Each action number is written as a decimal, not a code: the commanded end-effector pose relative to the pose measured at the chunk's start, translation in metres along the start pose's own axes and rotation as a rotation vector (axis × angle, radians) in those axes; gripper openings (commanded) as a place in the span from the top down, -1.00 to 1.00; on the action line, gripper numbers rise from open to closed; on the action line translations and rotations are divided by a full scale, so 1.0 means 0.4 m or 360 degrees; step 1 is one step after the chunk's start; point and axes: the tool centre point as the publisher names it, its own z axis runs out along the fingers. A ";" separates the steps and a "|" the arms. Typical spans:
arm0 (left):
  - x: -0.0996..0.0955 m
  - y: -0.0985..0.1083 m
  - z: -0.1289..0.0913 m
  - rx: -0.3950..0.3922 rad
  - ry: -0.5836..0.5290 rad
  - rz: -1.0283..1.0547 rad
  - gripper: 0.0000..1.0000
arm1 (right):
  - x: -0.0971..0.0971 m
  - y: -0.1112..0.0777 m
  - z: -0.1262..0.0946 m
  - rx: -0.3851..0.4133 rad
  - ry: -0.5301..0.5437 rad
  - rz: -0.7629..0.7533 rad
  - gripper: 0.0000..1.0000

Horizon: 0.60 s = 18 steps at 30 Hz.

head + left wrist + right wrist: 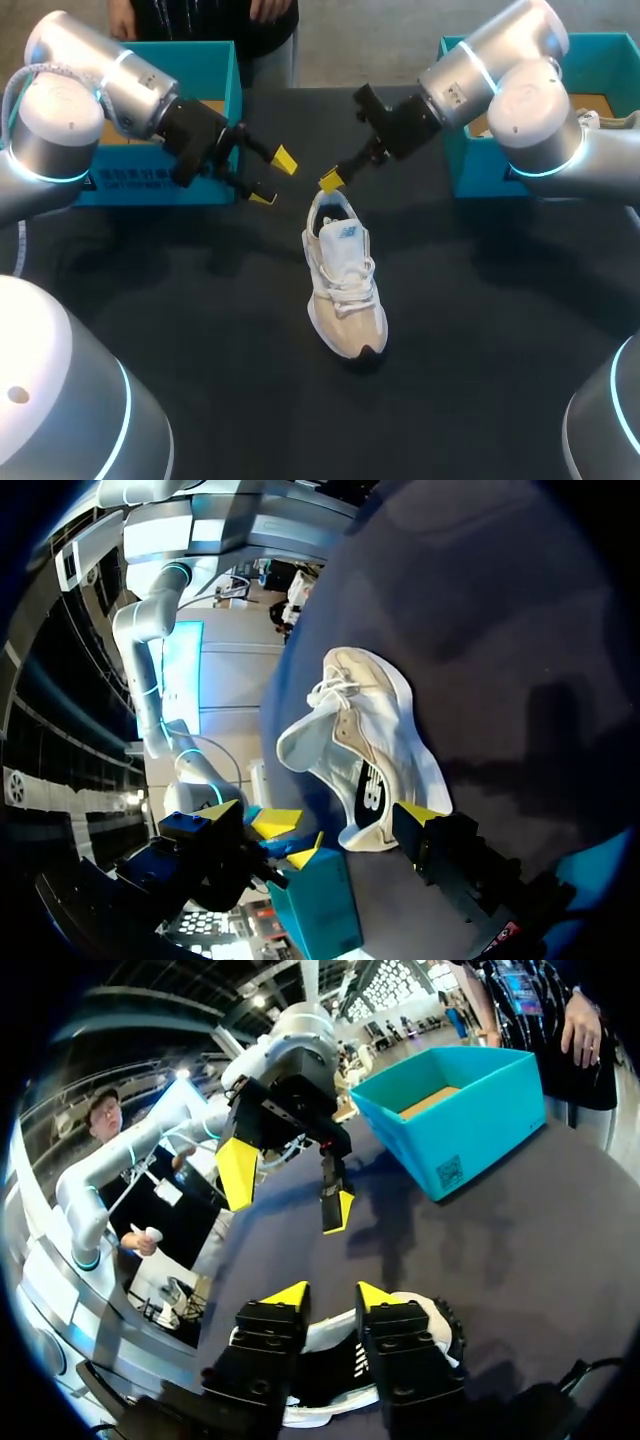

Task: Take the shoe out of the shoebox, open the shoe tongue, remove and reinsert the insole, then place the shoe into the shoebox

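One cream-and-white lace-up sneaker (342, 285) stands on its sole in the middle of the black table (480, 330). Its long axis runs near to far, toe toward the robot and heel away. The right gripper (332, 1298) hangs just over the heel, fingers parted, gripping nothing. The left gripper (273, 178) hangs beside the heel without touching it, jaws spread wide and empty.
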 end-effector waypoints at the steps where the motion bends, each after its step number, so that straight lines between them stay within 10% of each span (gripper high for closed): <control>1: -0.015 -0.005 -0.020 0.0025 0.0051 0.0003 -1.00 | 0.017 -0.012 0.003 -0.0051 -0.0053 0.0021 1.00; 18: -0.088 -0.008 -0.128 0.0104 0.0193 0.0015 -1.00 | 0.050 0.003 -0.029 -0.0013 -0.0439 0.0196 1.00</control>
